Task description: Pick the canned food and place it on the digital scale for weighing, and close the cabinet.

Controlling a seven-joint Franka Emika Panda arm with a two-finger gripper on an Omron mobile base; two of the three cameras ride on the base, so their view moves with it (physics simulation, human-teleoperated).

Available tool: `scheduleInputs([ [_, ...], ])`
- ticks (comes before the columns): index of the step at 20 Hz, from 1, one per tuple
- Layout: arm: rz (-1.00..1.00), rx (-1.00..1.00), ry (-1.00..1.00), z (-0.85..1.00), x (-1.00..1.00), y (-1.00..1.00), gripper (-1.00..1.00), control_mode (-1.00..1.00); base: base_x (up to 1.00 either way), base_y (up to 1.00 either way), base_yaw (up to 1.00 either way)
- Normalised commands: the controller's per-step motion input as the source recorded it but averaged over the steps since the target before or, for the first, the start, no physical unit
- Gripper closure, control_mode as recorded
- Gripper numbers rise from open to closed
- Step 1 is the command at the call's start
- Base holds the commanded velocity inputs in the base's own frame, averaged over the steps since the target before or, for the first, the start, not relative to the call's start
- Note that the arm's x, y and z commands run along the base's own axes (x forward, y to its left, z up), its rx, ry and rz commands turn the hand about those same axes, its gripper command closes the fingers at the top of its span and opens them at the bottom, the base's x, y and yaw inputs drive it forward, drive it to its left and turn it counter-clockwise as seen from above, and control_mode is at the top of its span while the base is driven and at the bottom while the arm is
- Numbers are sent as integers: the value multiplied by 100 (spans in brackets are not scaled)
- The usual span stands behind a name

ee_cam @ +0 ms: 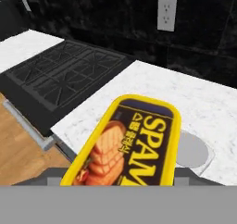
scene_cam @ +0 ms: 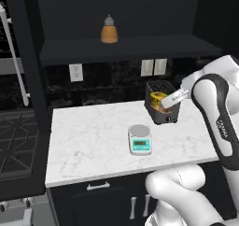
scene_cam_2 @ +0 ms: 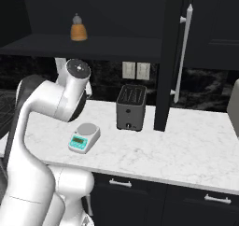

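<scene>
**Tin held above the counter, scale plate bare, cabinet open**

You have the canned food in the gripper: in the left base view the yellow tin sits clamped at the end of the hand, in the air in front of the toaster and clear of the counter. Take the toaster as your landmark. The digital scale stands on the marble in front of the toaster and to its left, well apart from it, with its round grey plate bare. In the hand view the tin's label faces you and part of the grey plate shows just past the tin's right edge, lower down.

Above the toaster, the cabinet is open: you can see its shelf, and an orange bottle with a grey cap stands on it, up and to the left of the toaster. One open door edge with its long silver handle hangs just right of the toaster in the right base view.
</scene>
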Motion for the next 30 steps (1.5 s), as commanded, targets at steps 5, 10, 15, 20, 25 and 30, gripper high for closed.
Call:
scheduleInputs([
  [5,65,4,-1,-75,8,-28,100,-100,0,0,0],
  [10,54,4,-1,-52,19,-39,100,-100,0,0,0],
  [15,34,0,-1,-49,71,0,100,-100,0,0,0],
  [20,8,0,1,-22,80,4,100,-100,0,0,0],
  [25,0,-1,0,-32,64,14,100,-100,0,0,0],
  [30,0,-2,0,-50,37,10,100,-100,0,0,0],
])
